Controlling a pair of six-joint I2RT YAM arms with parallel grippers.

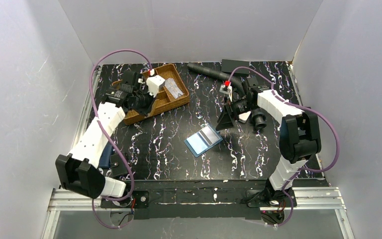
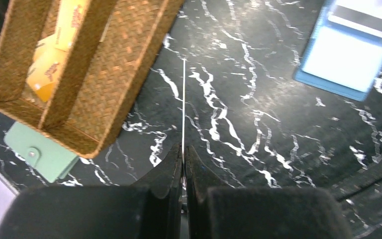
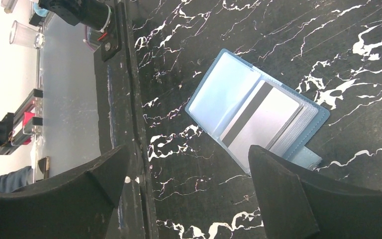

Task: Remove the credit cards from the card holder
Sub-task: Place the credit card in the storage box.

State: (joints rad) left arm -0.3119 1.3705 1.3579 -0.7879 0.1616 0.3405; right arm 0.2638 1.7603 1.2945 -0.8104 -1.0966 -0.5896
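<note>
The teal-blue card holder (image 1: 197, 145) lies open on the black marbled table, just right of centre. A pale credit card (image 3: 263, 119) with a dark magnetic stripe rests on its slotted half. My right gripper (image 3: 189, 149) hangs open above the table beside the holder's right edge, and one fingertip (image 3: 273, 169) overlaps the holder's corner in the right wrist view. Over at the left, my left gripper (image 2: 183, 149) is shut on another credit card (image 2: 184, 99), seen edge-on as a thin white line. It hovers next to the woven basket (image 2: 129, 74).
The brown woven basket (image 1: 183, 82) sits at the back left with orange cards (image 2: 47, 72) and a pale card (image 1: 176, 90) inside. A pale green pouch (image 2: 42, 152) pokes out from under its corner. A black ribbed hose (image 1: 209, 72) lies at the back.
</note>
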